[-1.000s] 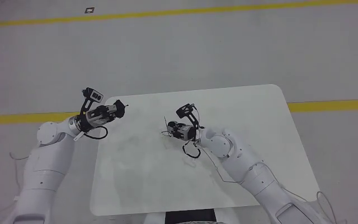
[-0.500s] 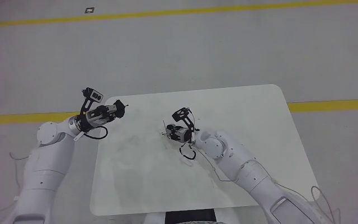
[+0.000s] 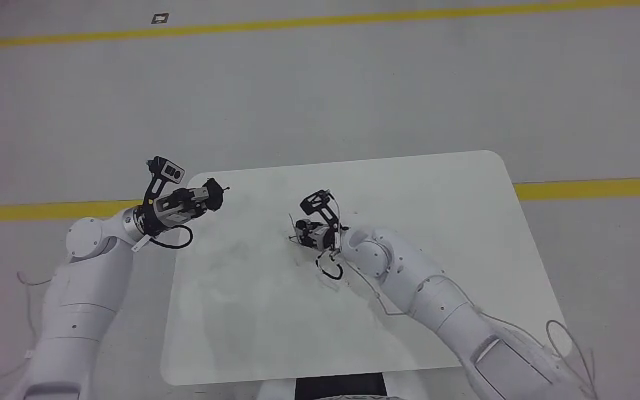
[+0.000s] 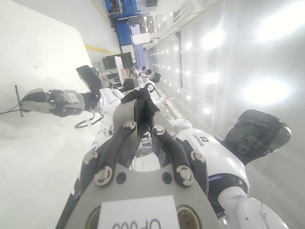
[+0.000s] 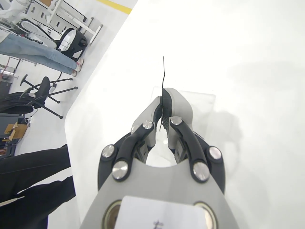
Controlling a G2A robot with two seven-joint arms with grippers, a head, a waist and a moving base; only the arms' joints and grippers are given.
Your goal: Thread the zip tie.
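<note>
A thin black zip tie [image 5: 163,72] sticks straight out past the tips of my right gripper [image 5: 162,96], which is shut on it just above the white table [image 5: 226,36]. From above, this gripper [image 3: 299,234] hovers near the table's middle, left of centre. The left wrist view catches the same right gripper [image 4: 23,102] with the zip tie [image 4: 17,96] crossing its tip. My left gripper [image 3: 215,191] hangs in the air over the table's left edge, pointing toward the right gripper. Its fingers are shut [image 4: 140,97], dark pads pressed together, and I cannot tell whether anything lies between them.
The white table [image 3: 450,200] has rounded corners and bare room on its right half and front. A black cable loop [image 3: 335,272] hangs under the right wrist. Yellow floor lines [image 3: 300,22] run behind and beside the table. An office chair [image 5: 40,89] stands off the table's side.
My right gripper has shifted a little to the left across the table with the zip tie in it. The left arm has kept still.
</note>
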